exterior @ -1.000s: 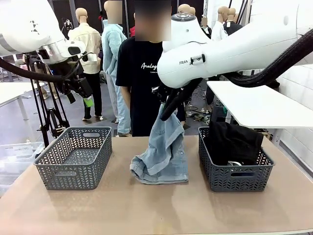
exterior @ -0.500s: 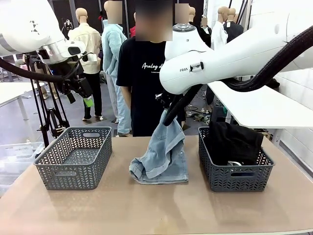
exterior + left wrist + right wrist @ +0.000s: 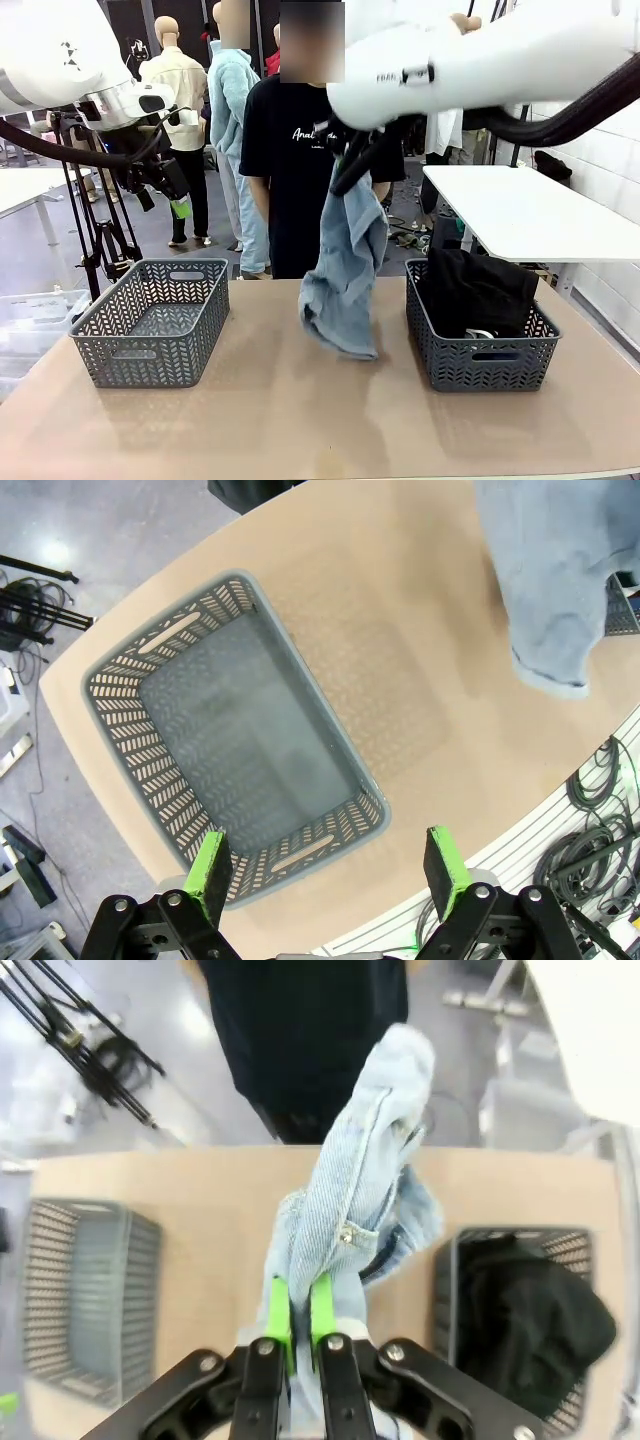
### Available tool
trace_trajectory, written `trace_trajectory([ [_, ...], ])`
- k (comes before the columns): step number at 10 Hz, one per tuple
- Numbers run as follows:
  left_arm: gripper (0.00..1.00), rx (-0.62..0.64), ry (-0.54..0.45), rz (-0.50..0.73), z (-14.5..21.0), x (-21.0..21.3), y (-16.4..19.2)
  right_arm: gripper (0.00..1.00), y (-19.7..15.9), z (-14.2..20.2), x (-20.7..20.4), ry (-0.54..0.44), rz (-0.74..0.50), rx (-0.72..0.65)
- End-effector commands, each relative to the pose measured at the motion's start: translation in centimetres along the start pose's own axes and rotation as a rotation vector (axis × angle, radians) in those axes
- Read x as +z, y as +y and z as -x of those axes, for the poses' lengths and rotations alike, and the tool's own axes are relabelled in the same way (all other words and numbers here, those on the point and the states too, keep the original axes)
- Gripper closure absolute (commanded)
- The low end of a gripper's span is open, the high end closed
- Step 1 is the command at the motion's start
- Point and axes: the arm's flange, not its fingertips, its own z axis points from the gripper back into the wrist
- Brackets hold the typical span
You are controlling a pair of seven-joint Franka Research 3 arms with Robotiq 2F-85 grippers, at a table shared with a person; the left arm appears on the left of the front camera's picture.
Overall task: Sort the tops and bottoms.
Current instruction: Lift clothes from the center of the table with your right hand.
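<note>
Pale light-blue denim shorts [image 3: 343,270], one of the bottoms, hang bunched from my right gripper [image 3: 345,172] over the middle of the table. Their lower end is close to the tabletop. In the right wrist view the green pads [image 3: 278,1318] are pinched shut on the shorts' [image 3: 352,1200] fabric. A plain black top [image 3: 476,288] lies heaped in the grey basket on the right [image 3: 480,368], with a sliver of white fabric [image 3: 481,334] at its front. My left gripper [image 3: 165,190] hovers open high over the grey basket on the left [image 3: 150,350], whose inside [image 3: 245,755] is bare between the spread fingers [image 3: 209,868].
A person in a black T-shirt [image 3: 300,170] stands at the table's far edge, right behind the hanging shorts. A white side table [image 3: 530,215] stands behind the right basket. Bare tabletop [image 3: 300,420] lies in front of both baskets. Cables [image 3: 600,830] lie on the floor beyond the table edge.
My right arm has risen, pulling the shorts up from a heap on the table until they hang. The left arm and both baskets have not moved.
</note>
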Motion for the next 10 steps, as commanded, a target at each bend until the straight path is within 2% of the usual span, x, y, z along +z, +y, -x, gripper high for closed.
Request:
trace_trajectory([
  [1, 0.00, 0.002, -0.010, -0.003, 0.0, 0.2, 0.1, 1.00, 1.1, -1.7, 1.5, -0.062, -0.008, 0.009],
  [3, 0.00, 0.002, -0.010, -0.003, 0.0, 0.2, 0.1, 1.00, 1.3, -2.0, 3.4, -0.079, -0.038, 0.007],
  [7, 0.00, 0.002, -0.010, -0.003, 0.0, 0.2, 0.1, 1.00, 0.4, -3.0, 8.6, -0.217, 0.005, -0.009],
  [10, 0.00, 0.002, -0.010, -0.003, 0.0, 0.2, 0.1, 1.00, 0.1, -3.1, 9.6, -0.218, -0.013, -0.003],
])
